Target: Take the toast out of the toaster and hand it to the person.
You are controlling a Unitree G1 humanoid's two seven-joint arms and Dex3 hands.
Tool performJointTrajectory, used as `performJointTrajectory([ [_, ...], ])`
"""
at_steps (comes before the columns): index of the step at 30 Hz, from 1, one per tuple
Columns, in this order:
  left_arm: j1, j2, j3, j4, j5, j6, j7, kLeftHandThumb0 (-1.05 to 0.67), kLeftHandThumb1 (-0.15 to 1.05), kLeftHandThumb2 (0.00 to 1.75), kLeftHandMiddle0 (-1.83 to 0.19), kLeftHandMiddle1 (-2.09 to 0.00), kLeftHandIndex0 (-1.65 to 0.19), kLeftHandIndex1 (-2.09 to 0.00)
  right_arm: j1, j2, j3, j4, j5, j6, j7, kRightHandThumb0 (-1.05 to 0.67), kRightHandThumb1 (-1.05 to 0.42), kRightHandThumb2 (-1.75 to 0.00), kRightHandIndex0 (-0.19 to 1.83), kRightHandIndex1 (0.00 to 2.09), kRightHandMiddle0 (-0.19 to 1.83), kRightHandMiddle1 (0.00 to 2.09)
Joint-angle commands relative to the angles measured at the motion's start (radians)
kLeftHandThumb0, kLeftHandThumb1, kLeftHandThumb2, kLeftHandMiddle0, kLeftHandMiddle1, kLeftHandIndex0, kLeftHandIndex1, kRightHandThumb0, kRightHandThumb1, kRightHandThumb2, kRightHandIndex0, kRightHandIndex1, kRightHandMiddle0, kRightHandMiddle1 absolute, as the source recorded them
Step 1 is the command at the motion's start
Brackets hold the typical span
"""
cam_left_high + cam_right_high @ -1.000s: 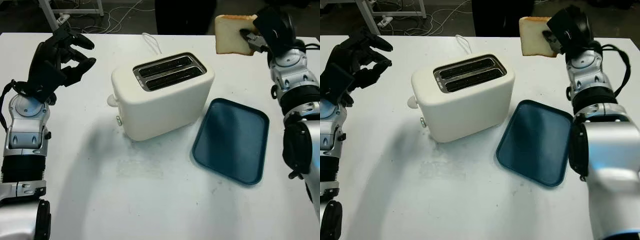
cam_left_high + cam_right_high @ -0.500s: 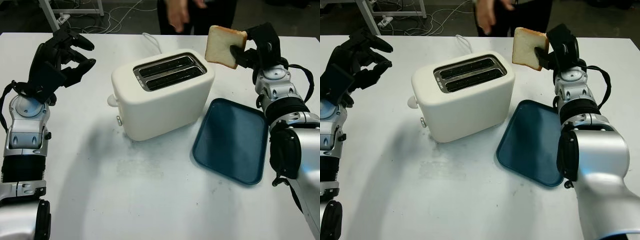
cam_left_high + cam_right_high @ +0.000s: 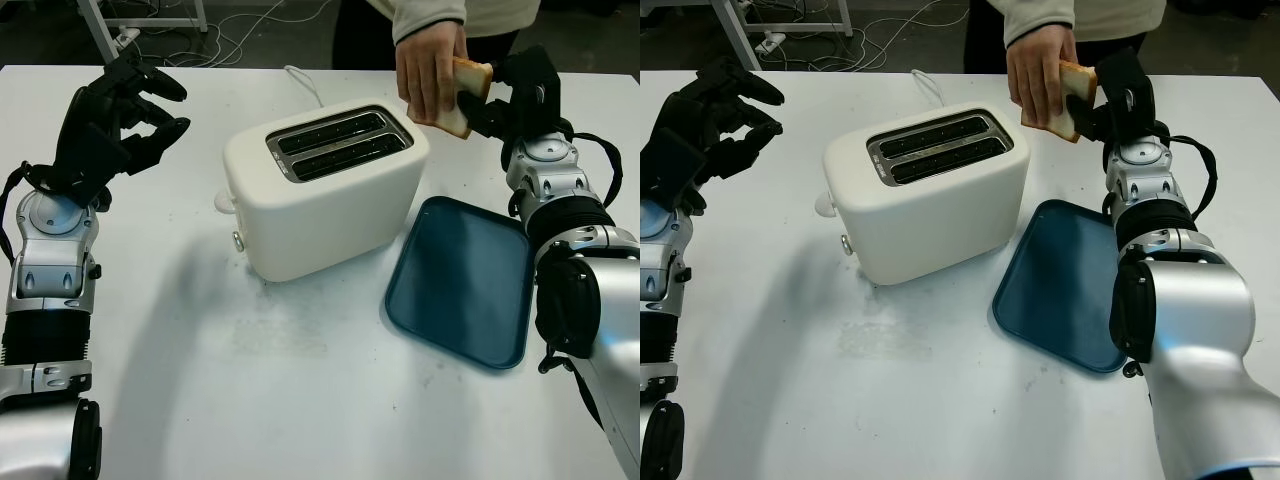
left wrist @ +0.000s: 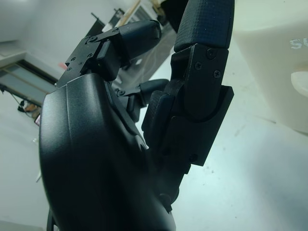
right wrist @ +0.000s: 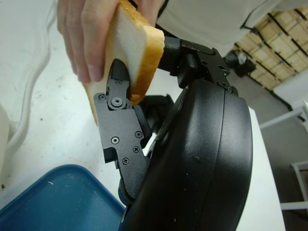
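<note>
The toast [image 5: 132, 45], a pale slice with a brown crust, is pinched in the right hand [image 3: 505, 95], and the person's hand [image 3: 428, 75] grips its other side. If the fingers release too early, it can fall toward the tray [image 3: 465, 280] below. The left hand [image 3: 115, 120] is curled, holding nothing, well apart from the toaster [image 3: 325, 190].

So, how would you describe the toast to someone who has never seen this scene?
Start from the cream toaster in the middle of the white table, then look beyond its far right corner. There the toast, a pale slice with a brown crust, is held in the air between the right hand and a person's hand; nothing else here is bread.
</note>
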Motion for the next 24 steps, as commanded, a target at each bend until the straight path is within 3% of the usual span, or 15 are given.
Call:
performJointTrajectory([
  [1,0.009,0.009,0.006,-0.005,-0.007,-0.001,-0.003,-1.05,0.92,0.18,-0.32,-1.47,-0.30,-1.38,0.004,0.005,-0.006,-0.003,0.016,-0.009,0.004,-0.09,-0.92,-0.39,0.59,1.75,0.24,1.75],
  [10,0.012,0.007,0.010,-0.006,-0.011,-0.002,-0.004,-1.05,0.92,0.18,-0.31,-1.47,-0.30,-1.38,0.009,0.005,0.027,-0.010,-0.012,-0.043,-0.011,-0.11,-0.92,-0.39,0.63,1.75,0.28,1.75],
  [14,0.011,0.000,0.014,-0.006,-0.023,0.006,-0.010,-1.05,0.92,0.16,-0.33,-1.47,-0.32,-1.37,0.023,-0.017,0.131,-0.014,-0.112,-0.085,-0.026,-0.20,-0.92,-0.33,0.67,1.75,0.33,1.75],
  [15,0.011,-0.001,0.014,-0.007,-0.023,0.009,-0.010,-1.05,0.92,0.15,-0.33,-1.47,-0.33,-1.36,0.023,-0.032,0.181,-0.018,-0.159,-0.086,-0.005,-0.39,-0.92,-0.31,0.61,1.56,0.42,1.42],
  [17,0.012,0.002,0.011,-0.007,-0.018,0.007,-0.006,-1.05,0.92,0.16,-0.32,-1.47,-0.32,-1.36,0.023,-0.058,0.262,-0.035,-0.229,-0.079,0.063,-0.68,-0.92,-0.40,0.35,0.64,0.33,0.49],
  [18,0.012,0.003,0.010,-0.006,-0.014,0.006,-0.004,-1.05,0.92,0.16,-0.32,-1.47,-0.32,-1.37,0.026,-0.065,0.279,-0.046,-0.239,-0.078,0.084,-0.75,-0.92,-0.42,0.27,0.38,0.27,0.27],
  [20,0.016,0.002,0.011,-0.011,-0.011,0.010,0.003,-1.05,0.92,0.17,-0.33,-1.48,-0.32,-1.38,0.057,-0.074,0.293,-0.091,-0.243,-0.088,0.104,-0.78,-0.92,-0.45,0.14,0.11,0.15,0.06],
  [24,0.037,-0.009,0.025,-0.028,-0.022,0.036,0.021,-1.05,0.92,0.16,-0.34,-1.48,-0.34,-1.38,0.236,-0.094,0.261,-0.339,-0.204,-0.111,0.104,-0.76,-0.92,-0.55,0.10,0.03,0.10,0.01],
])
